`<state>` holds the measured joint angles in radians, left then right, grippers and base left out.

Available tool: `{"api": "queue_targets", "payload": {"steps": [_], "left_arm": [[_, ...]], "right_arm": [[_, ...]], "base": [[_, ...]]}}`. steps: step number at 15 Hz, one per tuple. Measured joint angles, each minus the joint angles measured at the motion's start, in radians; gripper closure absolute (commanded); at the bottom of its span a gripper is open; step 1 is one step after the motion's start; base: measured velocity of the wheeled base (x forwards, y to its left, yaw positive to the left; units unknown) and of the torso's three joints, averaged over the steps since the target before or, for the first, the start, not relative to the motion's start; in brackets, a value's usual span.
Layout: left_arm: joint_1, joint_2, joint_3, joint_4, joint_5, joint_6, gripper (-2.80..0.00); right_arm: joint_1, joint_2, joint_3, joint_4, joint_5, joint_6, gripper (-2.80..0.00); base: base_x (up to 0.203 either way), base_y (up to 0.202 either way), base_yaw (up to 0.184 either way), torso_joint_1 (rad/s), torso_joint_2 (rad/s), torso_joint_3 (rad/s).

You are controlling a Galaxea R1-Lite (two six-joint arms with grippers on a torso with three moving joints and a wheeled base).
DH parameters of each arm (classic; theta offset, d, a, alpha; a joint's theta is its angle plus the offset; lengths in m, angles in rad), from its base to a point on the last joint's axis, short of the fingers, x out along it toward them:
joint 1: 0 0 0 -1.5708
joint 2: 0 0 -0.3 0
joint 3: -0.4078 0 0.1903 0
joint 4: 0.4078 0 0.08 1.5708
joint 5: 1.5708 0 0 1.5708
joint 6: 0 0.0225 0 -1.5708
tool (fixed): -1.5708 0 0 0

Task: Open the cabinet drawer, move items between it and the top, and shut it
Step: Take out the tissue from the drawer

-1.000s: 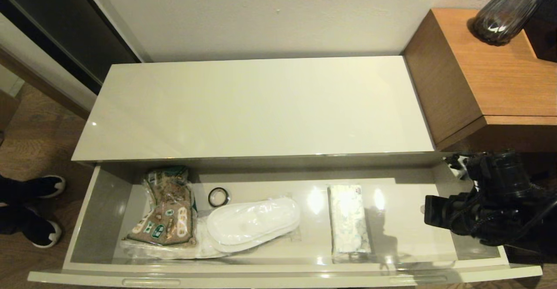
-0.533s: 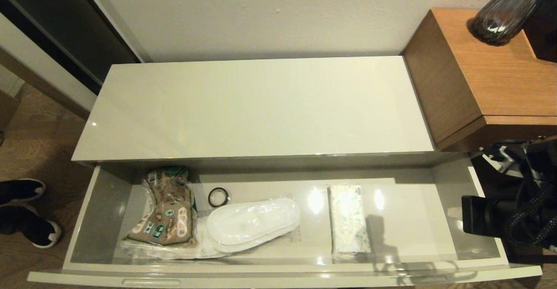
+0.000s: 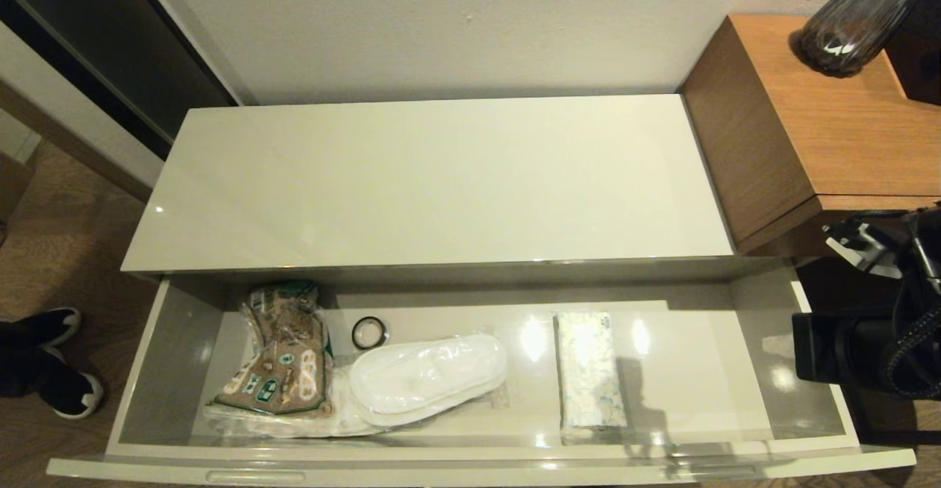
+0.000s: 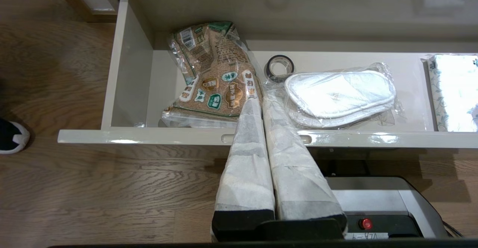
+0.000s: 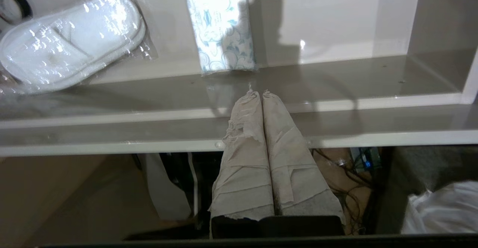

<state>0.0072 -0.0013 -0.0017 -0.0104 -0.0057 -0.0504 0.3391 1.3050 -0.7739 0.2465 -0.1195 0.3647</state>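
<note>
right arm [image 3: 875, 356] cut off at frame edge, packet [image 3: 283, 356] print unreadable

1. A plain off-white wall [image 3: 470, 25] runs across twelve o'clock.
2. Wood-grain floor [image 3: 66, 253] lies at nine o'clock.
3. An orange-brown wooden unit [image 3: 831, 128] stands at two o'clock, bearing a dark glass vase [image 3: 853, 25].

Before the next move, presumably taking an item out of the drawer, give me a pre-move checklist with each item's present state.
1. cabinet drawer pulled fully open: ok.
2. slippers and tissue pack lying unobstructed inside: ok.
3. top bare for placing: ok.
4. right gripper open for a grasp: not ok, shut and holding nothing, over the drawer's right side.
5. left gripper out of the way: ok, shut, in front of the drawer.
6. Which item goes first: cannot tell.
</note>
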Motion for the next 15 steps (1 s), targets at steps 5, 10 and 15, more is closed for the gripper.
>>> {"api": "queue_targets", "payload": {"steps": [5, 10, 15], "left_arm": [[0.000, 0.000, 0.000, 0.000, 0.000, 0.000, 0.00], [0.000, 0.000, 0.000, 0.000, 0.000, 0.000, 0.00], [0.000, 0.000, 0.000, 0.000, 0.000, 0.000, 0.00]], "right_arm": [[0.001, 0.043, -0.059, 0.039, 0.009, -0.073, 0.00], [0.001, 0.153, -0.096, -0.014, 0.028, -0.120, 0.00], [-0.002, 0.264, -0.069, -0.134, 0.102, -0.216, 0.00]], "base": [[0.000, 0.000, 0.000, 0.000, 0.00, 0.000], [0.000, 0.000, 0.000, 0.000, 0.00, 0.000], [0.000, 0.000, 0.000, 0.000, 0.00, 0.000]]}}
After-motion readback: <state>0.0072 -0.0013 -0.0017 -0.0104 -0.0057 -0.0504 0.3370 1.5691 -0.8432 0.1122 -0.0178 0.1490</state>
